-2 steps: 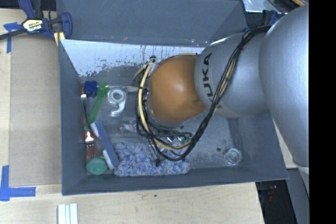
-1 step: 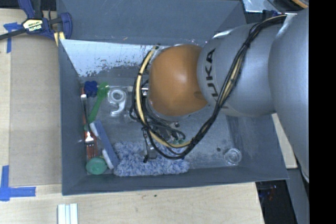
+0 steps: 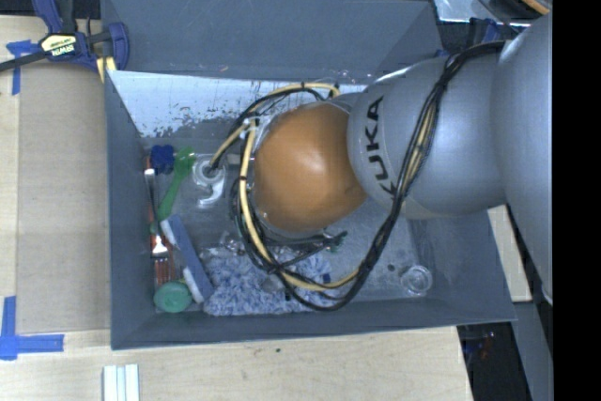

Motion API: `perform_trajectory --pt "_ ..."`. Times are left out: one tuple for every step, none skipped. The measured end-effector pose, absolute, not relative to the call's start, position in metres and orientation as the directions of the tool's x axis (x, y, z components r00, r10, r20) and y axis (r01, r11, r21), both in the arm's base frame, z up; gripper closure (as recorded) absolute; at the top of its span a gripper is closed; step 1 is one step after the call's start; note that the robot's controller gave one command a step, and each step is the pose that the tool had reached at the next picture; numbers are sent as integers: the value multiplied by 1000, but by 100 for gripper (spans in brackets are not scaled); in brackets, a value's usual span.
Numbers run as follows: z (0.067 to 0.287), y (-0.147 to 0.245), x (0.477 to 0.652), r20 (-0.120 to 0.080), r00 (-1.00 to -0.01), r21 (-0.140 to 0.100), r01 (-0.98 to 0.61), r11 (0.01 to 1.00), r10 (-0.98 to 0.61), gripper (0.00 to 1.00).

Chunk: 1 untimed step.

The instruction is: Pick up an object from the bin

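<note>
A clear plastic piece [image 3: 208, 184] lies in the left half of the bin, just left of where the arm's orange cover hangs. Below it a speckled blue-grey cloth [image 3: 237, 289] is bunched against the bin's front wall, partly under the cover and its cables. A green stick [image 3: 173, 186] leans beside a small blue block [image 3: 161, 156] near the left wall. What lies beneath the cover is hidden.
Along the left wall lie a blue-and-white stick [image 3: 189, 260], a brown-red item [image 3: 161, 260] and a round green cap [image 3: 172, 298]. A small clear cup [image 3: 414, 278] sits at the front right. The arm and its orange cover span the bin's middle and right.
</note>
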<state>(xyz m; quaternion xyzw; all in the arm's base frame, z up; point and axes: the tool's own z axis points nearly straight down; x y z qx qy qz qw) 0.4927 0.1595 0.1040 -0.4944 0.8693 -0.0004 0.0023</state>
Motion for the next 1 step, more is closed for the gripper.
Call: perform_trajectory --pt "80 163 491 -6 -872 -4 -490 872 -490 0"
